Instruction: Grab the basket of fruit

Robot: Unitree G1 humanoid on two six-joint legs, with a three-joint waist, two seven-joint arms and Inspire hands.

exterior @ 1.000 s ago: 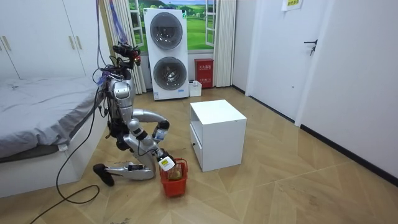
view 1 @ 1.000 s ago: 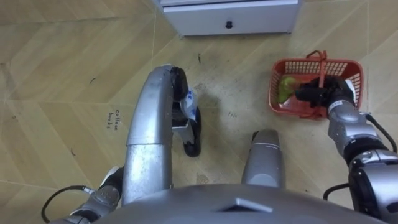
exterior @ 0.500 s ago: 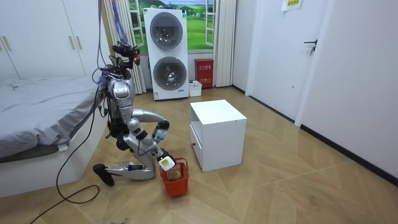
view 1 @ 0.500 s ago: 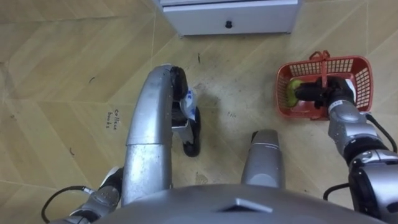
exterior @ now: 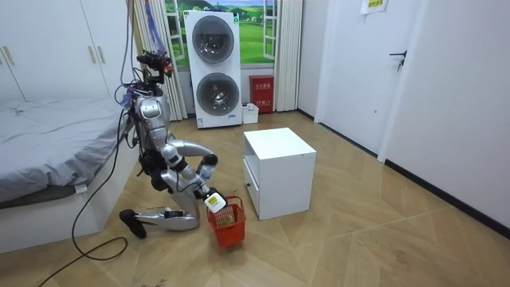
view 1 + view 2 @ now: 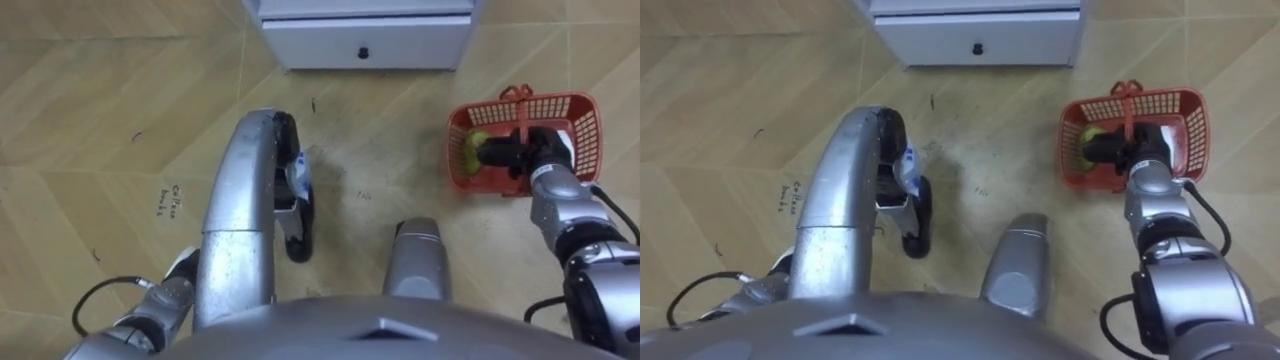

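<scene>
- Fingers [image 6: 500, 152] of the right hand [image 6: 543, 152] are curled tight round the thin red handle [image 6: 520, 112] of the red plastic basket with holes in its sides [image 6: 565, 102].
- The basket is by the robot's right knee, near the white cabinet with one drawer [image 6: 420, 42]. It hangs tilted, low over the wooden floor [image 6: 80, 120].
- The left hand [image 6: 170, 295] is low at the robot's left side. I cannot tell how its fingers are.
- The robot kneels on the floor.
- I think the grab is done and the job now is the lift. The hand should go up slowly so the basket does not swing and spill.
- I count one basket, one long green fruit [image 6: 475, 150] inside it, one cabinet and one black knob [image 6: 362, 52]. More fruit may hide under the hand.
</scene>
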